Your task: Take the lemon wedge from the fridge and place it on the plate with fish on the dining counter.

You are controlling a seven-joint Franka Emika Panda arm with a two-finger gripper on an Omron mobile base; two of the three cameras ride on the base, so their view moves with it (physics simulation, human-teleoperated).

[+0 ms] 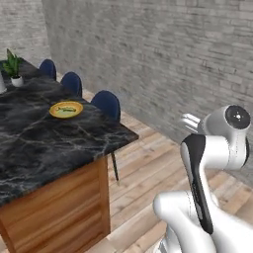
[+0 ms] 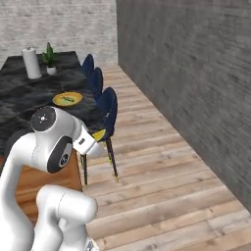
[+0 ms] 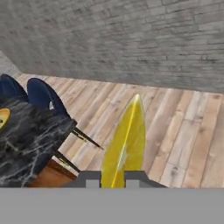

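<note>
The lemon wedge (image 3: 124, 142), bright yellow and thin, stands between my finger tips, and my gripper (image 3: 113, 177) is shut on it. From the right base view the wedge (image 2: 100, 134) shows as a yellow bit at the end of my hand, off the counter's near corner. The plate with fish (image 1: 65, 109) (image 2: 67, 99) lies on the dining counter (image 1: 39, 143) (image 2: 19, 98), near its right edge. In the hand view the plate's rim (image 3: 2, 118) peeks in at the left over the black marble (image 3: 30, 140). The fridge is out of view.
Three blue chairs (image 1: 106, 103) (image 2: 108, 105) (image 3: 43, 96) line the counter's right side. A potted plant (image 1: 12, 66) (image 2: 49, 56) and a white paper roll (image 2: 32, 63) stand at the far end. A grey brick wall (image 1: 173, 59) runs along the right, with wooden floor (image 2: 162, 166) between.
</note>
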